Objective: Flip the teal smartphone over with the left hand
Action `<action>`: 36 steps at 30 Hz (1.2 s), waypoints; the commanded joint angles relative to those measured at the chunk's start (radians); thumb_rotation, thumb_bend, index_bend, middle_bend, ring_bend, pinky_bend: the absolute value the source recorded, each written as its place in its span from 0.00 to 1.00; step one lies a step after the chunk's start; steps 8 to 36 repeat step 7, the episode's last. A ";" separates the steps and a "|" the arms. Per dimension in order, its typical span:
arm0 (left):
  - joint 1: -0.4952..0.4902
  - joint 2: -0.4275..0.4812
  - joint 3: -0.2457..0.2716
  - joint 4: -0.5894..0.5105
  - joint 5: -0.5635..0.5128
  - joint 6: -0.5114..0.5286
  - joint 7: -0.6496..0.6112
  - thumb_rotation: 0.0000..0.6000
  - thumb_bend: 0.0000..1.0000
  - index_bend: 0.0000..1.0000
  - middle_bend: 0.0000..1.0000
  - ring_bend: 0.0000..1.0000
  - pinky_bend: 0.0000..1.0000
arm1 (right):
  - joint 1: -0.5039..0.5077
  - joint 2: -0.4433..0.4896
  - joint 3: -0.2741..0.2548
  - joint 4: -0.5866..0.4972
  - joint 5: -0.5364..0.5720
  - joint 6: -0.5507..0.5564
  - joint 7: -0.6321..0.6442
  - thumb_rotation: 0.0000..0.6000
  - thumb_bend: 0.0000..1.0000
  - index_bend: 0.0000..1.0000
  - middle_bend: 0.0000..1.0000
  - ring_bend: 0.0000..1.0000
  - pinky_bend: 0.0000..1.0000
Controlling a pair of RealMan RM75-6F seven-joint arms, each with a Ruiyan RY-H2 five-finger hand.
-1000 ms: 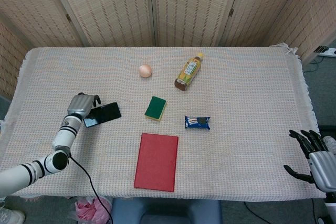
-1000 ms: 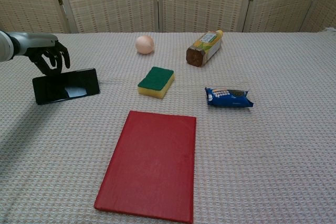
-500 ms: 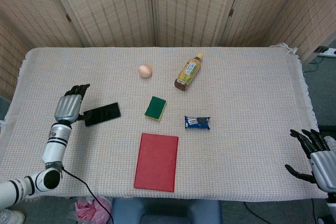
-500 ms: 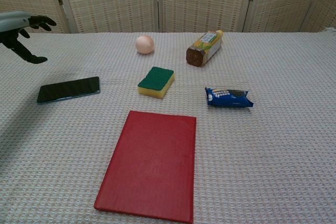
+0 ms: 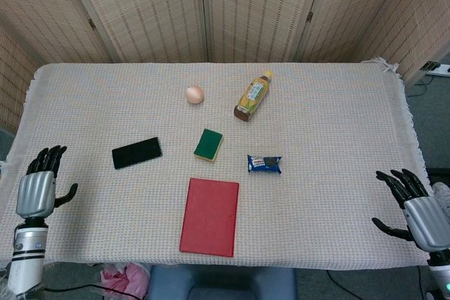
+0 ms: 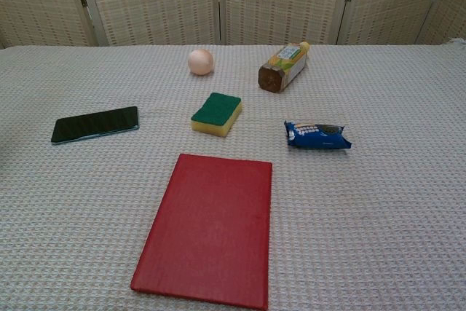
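— Where is the teal smartphone (image 5: 136,152)?

— Flat on the cloth-covered table (image 5: 323,103), dark face up, left of the green-topped sponge (image 5: 208,145) and the red book (image 5: 209,216). A second ago it stood tilted on edge against the left hand (image 5: 36,187).

— And that hand?

— Pulled back to the near-left table edge, fingers spread, holding nothing. The right hand (image 5: 413,210) waits near-right, equally empty. The flip looks done.
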 commanded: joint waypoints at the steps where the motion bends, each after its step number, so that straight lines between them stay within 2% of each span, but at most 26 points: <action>1: 0.065 0.007 0.040 -0.004 0.063 0.065 -0.012 1.00 0.32 0.13 0.12 0.08 0.19 | 0.006 -0.002 0.002 -0.001 -0.004 -0.003 -0.001 1.00 0.11 0.11 0.20 0.12 0.09; 7: 0.118 0.007 0.054 0.030 0.143 0.112 -0.004 1.00 0.32 0.15 0.12 0.08 0.19 | 0.019 -0.001 0.001 -0.016 -0.002 -0.021 -0.005 1.00 0.11 0.11 0.20 0.12 0.09; 36: 0.118 0.007 0.054 0.030 0.143 0.112 -0.004 1.00 0.32 0.15 0.12 0.08 0.19 | 0.019 -0.001 0.001 -0.016 -0.002 -0.021 -0.005 1.00 0.11 0.11 0.20 0.12 0.09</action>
